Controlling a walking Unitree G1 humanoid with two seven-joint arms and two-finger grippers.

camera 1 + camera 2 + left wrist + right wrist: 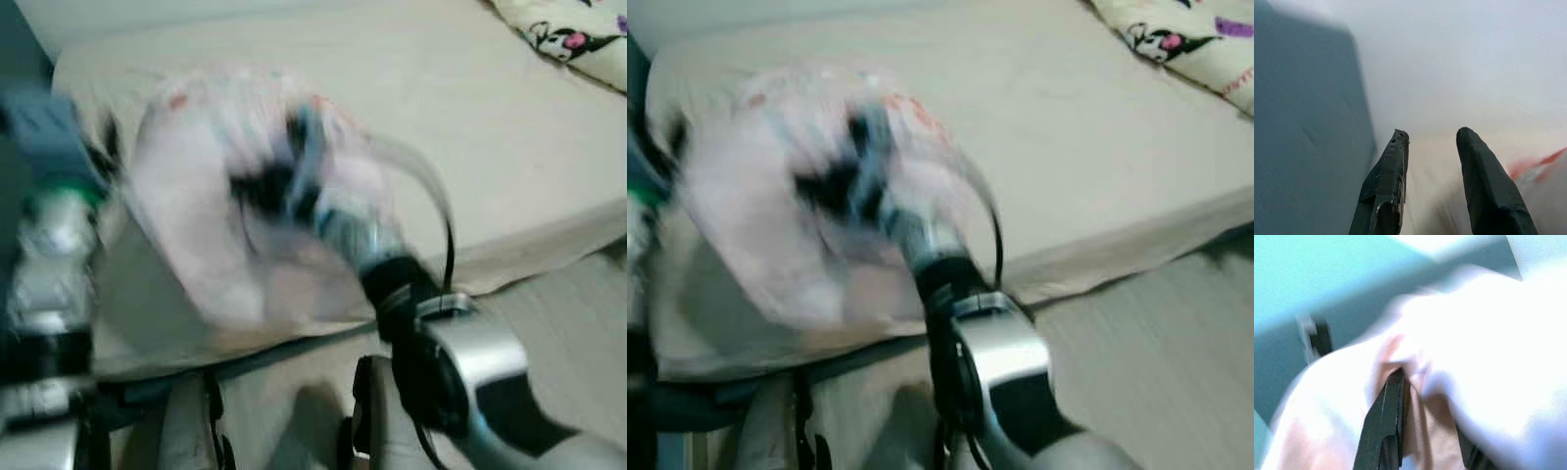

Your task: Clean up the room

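Observation:
Everything is blurred by motion. A pale white-pink fabric pillow (pixel 206 225) with red print hangs in front of the bed's near corner. My right gripper (pixel 269 186) reaches up to the pillow from the lower right. In the right wrist view the bag's film (pixel 1459 362) bunches between and over the black fingers (pixel 1386 421), which are shut on it. My left arm (pixel 49 264) stands at the left edge beside the pillow. My left gripper (pixel 1432 134) is open with nothing between its fingers, pointing at the white wall and the bed's far edge.
A bed with a beige sheet (pixel 470 117) spans the back. A patterned cover (pixel 578 39) lies at its far right. Light wood floor (pixel 578 313) runs along the bed's near side. A blue-green wall (pixel 20 49) rises on the left.

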